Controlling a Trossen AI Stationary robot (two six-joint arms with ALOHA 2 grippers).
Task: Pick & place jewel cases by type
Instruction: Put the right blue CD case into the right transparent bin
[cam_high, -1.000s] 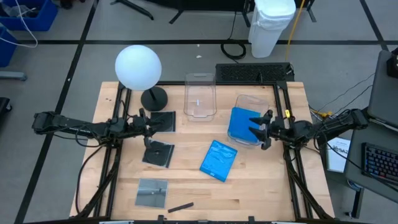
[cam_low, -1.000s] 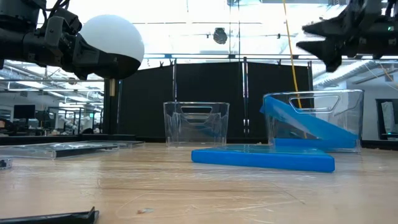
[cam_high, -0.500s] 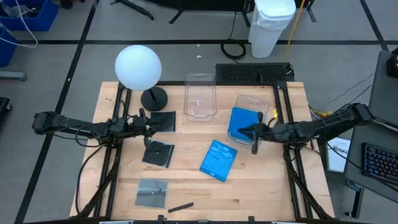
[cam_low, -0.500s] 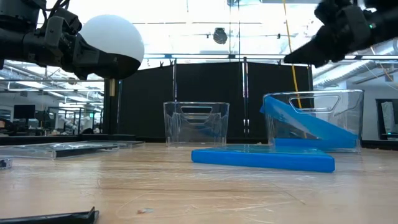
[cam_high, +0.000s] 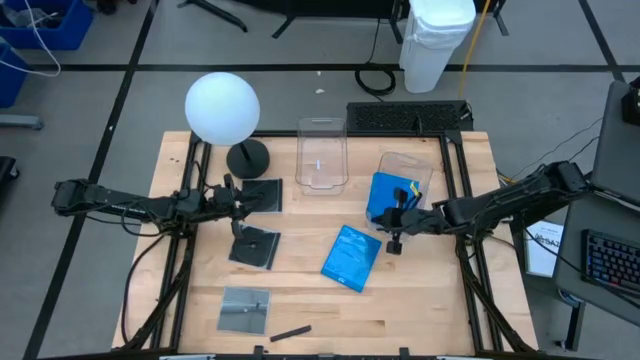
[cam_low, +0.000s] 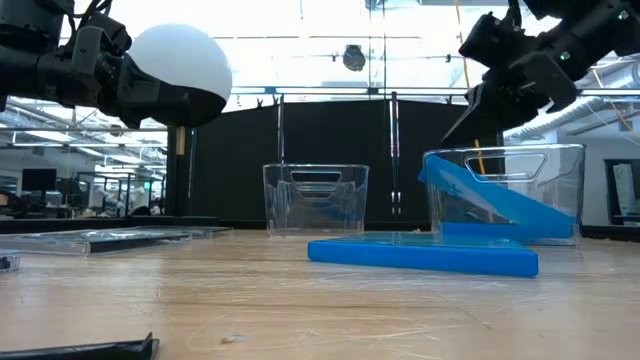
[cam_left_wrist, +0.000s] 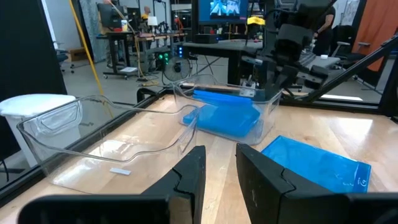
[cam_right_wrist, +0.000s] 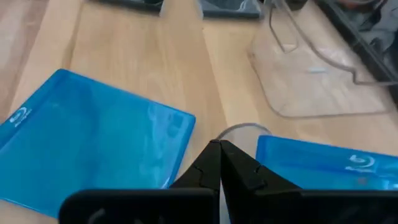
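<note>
Right tool (cam_high: 393, 222) now pinched shut on nothing, swung from above the right-hand clear tub (cam_high: 418, 165) toward the tabletop (cam_high: 420, 300), hovering just beside the tub's near edge. Blue jewel cases (cam_high: 392, 197) left leaning inside that tub, apparently two; third blue jewel case (cam_high: 351, 257) lying flat on the wood nearby, likely the next pick. Dark jewel cases (cam_high: 253, 246) unsorted at the left side, second clear tub (cam_high: 321, 153) holding none of them. Left tool (cam_high: 236, 207) poised above the dark cases, fingers parted narrowly, gripping nothing. Blue sorting seemingly one case short of done.
</note>
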